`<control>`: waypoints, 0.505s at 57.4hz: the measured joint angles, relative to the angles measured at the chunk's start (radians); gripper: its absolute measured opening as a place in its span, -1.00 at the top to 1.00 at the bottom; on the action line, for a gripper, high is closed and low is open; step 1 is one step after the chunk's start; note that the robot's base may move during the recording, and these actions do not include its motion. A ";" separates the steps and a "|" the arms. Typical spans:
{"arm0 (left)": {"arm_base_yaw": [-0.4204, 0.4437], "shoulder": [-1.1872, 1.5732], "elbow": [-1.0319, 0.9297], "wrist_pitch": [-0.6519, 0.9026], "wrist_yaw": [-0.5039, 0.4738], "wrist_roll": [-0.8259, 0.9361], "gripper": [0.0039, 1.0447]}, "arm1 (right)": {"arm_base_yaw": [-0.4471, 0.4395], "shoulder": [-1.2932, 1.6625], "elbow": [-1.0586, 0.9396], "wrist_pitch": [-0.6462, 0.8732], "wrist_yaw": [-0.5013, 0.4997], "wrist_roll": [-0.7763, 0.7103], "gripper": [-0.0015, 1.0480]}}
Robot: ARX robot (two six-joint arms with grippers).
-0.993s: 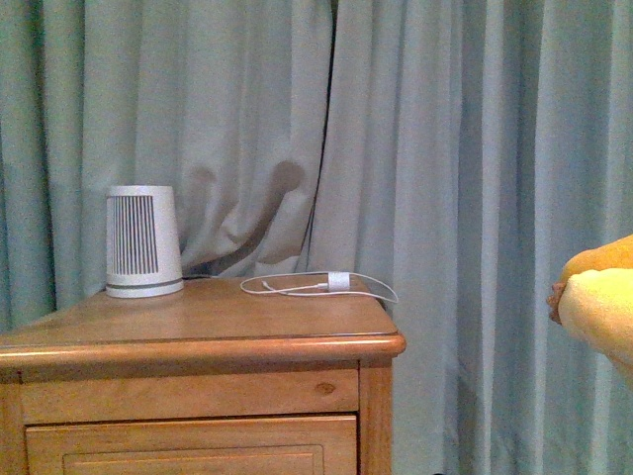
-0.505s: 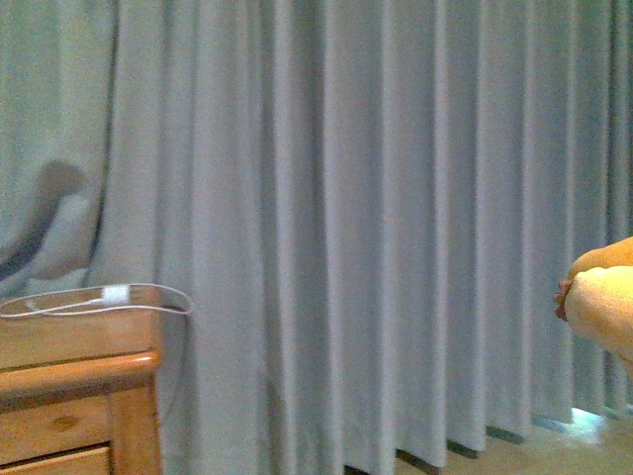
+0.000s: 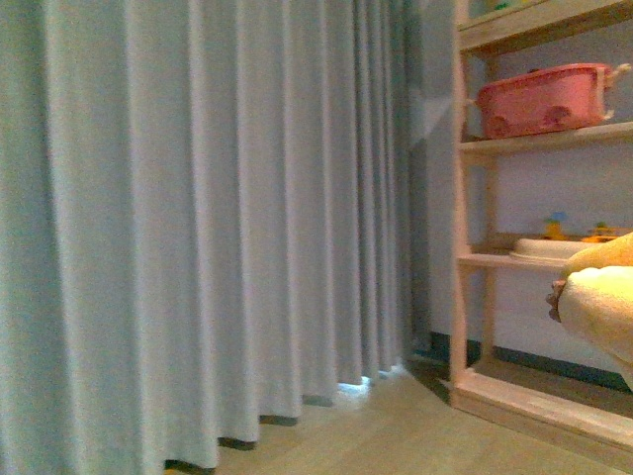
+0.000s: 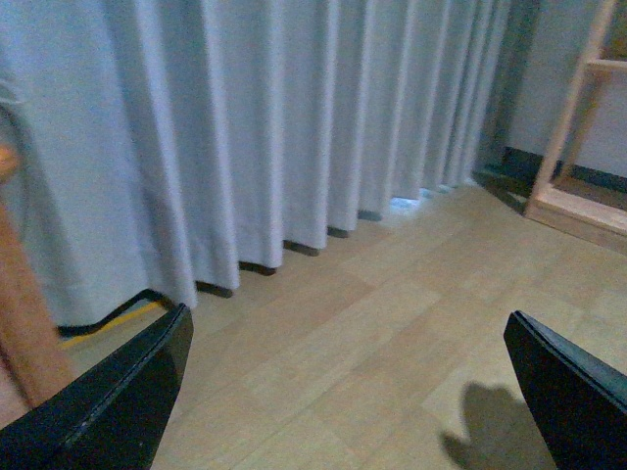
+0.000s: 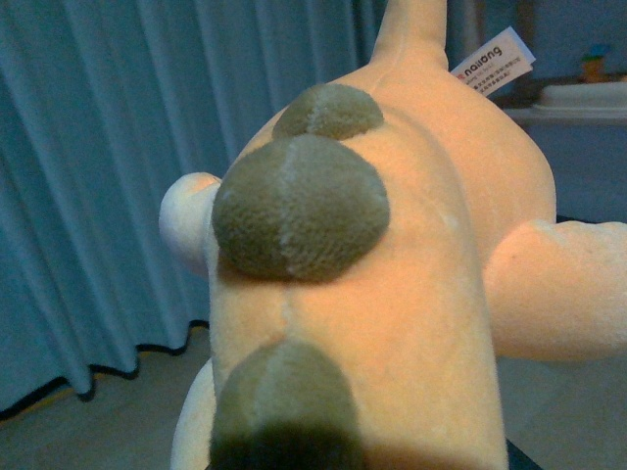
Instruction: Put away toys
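**A:** Where do we have the plush toy point(image 5: 372, 294)?

**B:** It's up off the ground, close against our right wrist camera. We see an orange back with dull green bumps point(image 5: 299, 206) and a white label point(image 5: 493, 61) at its far end. From the body camera, only a cream limb point(image 3: 598, 307) pokes in at the right border.

**A:** And the right gripper?

**B:** Its fingers are buried under the plush, so we can't see them. Nothing else props the toy up, so we judge that claw is clamped on it.

**A:** The left gripper point(image 4: 345, 323)?

**B:** It's spread wide with nothing between its black fingers point(image 4: 127, 392). It's held low over the wooden floor point(image 4: 392, 323) and aims toward the curtain point(image 4: 245, 127).

**A:** Which step are we in?

**B:** Carrying. The grab looks done and the placing hasn't happened. A wooden shelf unit point(image 3: 473, 247) stands ahead on our right. A pink bin point(image 3: 544, 99) sits on an upper board, and a white tray point(image 3: 539, 249) with small bright bits sits lower, near the toy's height.

**A:** What does the next move ask of us?

**B:** We think we should face the shelves squarely and close in. Then we pick a free spot, swing the right arm over it and release. The toy is bulky and soft, so it may sag or snag on the upright post. We'd keep the left arm out of the way.
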 joint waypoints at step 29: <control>0.000 0.000 0.000 0.000 0.000 0.000 -0.89 | 0.000 0.000 0.000 0.000 0.000 0.000 0.67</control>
